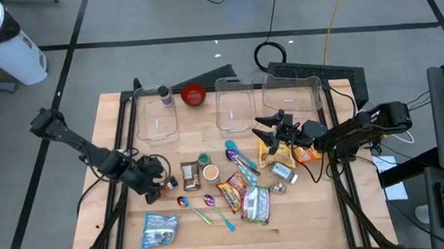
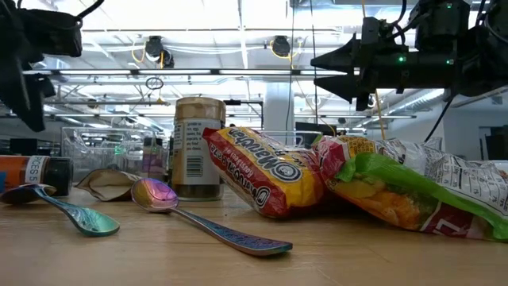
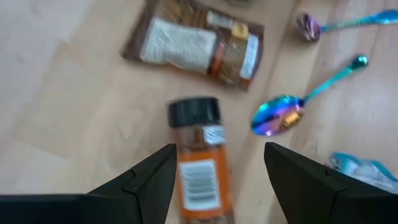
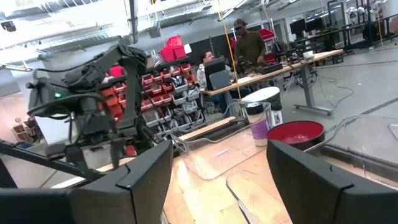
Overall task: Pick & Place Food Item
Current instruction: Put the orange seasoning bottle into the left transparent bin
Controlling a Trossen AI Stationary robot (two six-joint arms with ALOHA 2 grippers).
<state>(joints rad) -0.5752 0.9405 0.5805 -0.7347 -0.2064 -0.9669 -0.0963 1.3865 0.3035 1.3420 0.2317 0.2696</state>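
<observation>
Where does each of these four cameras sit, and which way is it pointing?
High: overhead, facing down; both arms show.
Low: table height, across a yellow ramen packet.
Left wrist: on the left arm, its open left gripper over an orange-labelled spice jar, also in high.
Right wrist: on the right arm, open right gripper facing a red bowl.

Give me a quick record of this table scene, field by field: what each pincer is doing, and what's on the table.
left pincer: open, straddling a lying spice bottle, not closed on it
right pincer: open, empty, raised above the table's right side
containers: three clear bins along the far edge
red bowl: between the left and middle bins
loose items: iridescent spoons, ramen packet, snack bags
</observation>
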